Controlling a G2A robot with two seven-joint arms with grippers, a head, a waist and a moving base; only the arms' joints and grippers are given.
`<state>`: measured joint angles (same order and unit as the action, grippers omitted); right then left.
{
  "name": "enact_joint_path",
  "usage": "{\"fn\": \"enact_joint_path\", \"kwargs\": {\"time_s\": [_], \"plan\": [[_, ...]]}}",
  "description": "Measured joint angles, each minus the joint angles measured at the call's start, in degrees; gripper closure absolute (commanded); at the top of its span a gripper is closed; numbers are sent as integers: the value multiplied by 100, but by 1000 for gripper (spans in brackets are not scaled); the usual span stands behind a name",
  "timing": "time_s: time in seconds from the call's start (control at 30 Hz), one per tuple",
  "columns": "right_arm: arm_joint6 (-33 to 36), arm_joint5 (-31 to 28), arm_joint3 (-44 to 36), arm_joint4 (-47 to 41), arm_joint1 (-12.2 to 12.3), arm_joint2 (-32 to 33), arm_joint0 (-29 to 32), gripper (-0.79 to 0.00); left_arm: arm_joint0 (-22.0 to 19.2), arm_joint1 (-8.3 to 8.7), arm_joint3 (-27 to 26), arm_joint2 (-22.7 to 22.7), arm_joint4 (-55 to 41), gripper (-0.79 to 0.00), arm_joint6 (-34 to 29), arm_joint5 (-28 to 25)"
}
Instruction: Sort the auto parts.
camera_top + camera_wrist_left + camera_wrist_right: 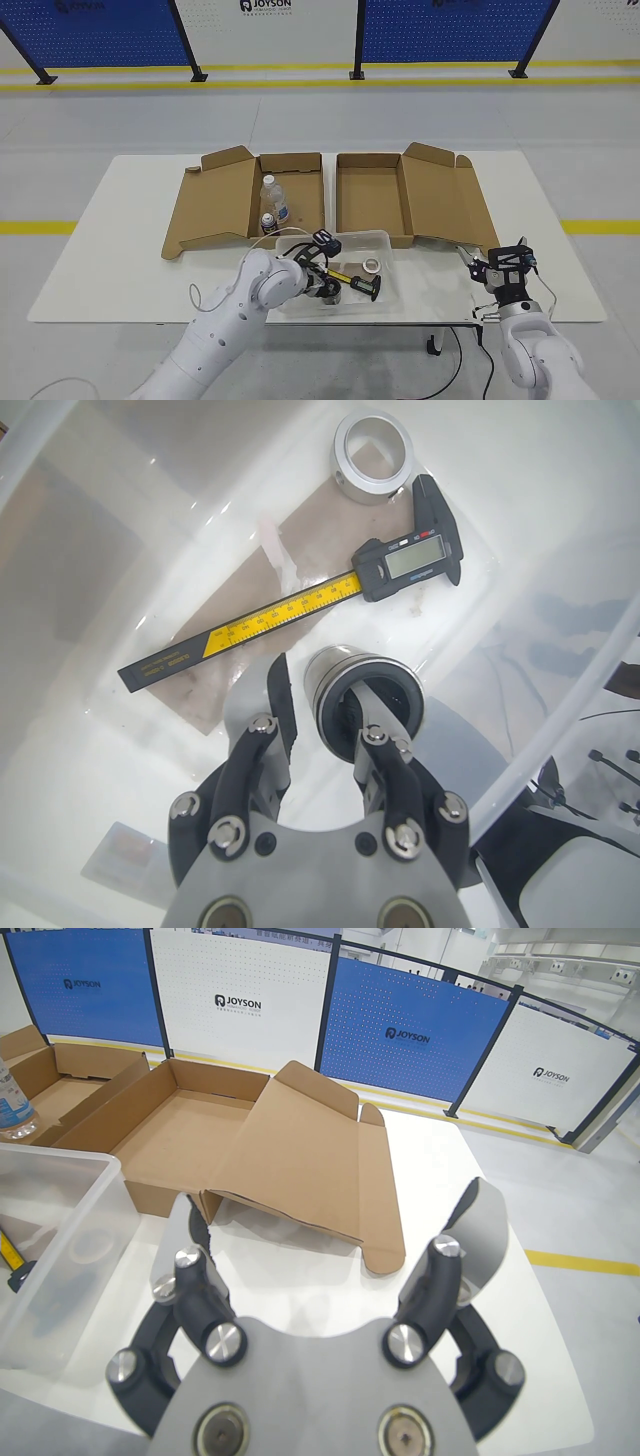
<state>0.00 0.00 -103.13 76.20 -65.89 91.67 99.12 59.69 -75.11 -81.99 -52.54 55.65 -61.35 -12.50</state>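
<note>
A clear plastic bin (384, 243) at the table's front holds the parts. In it lie a yellow and black digital caliper (300, 602), a silver metal ring (372, 460) and a steel linear bearing (367, 695) with a black end. My left gripper (315, 680) is down in the bin, closing on the bearing's wall. One finger is inside the bore and the other finger (282, 695) is outside, not yet touching it. My right gripper (330, 1200) hangs open and holds nothing. It is over the table right of the bin, near the front edge (505, 265).
Two open cardboard boxes stand behind the bin. The left box (215, 205) holds two plastic bottles (273, 197). The right box (368, 195) has nothing in it, and its lid flap (305, 1163) lies open toward my right gripper. Bare white table (120, 250) lies on both sides.
</note>
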Motion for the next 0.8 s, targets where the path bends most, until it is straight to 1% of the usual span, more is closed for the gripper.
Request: {"fn": "enact_joint_path", "kwargs": {"time_s": [0.2,0.4,0.8], "plan": [[0,0,0,0,0,0,0,-785,-31,12,-86,-6,30,0,22,22],[0,0,0,0,0,0,0,-785,-26,33,-280,-61,99,0,114,72],[0,0,0,0,0,0,0,-785,133,127,-1080,-407,371,0,418,259]]}}
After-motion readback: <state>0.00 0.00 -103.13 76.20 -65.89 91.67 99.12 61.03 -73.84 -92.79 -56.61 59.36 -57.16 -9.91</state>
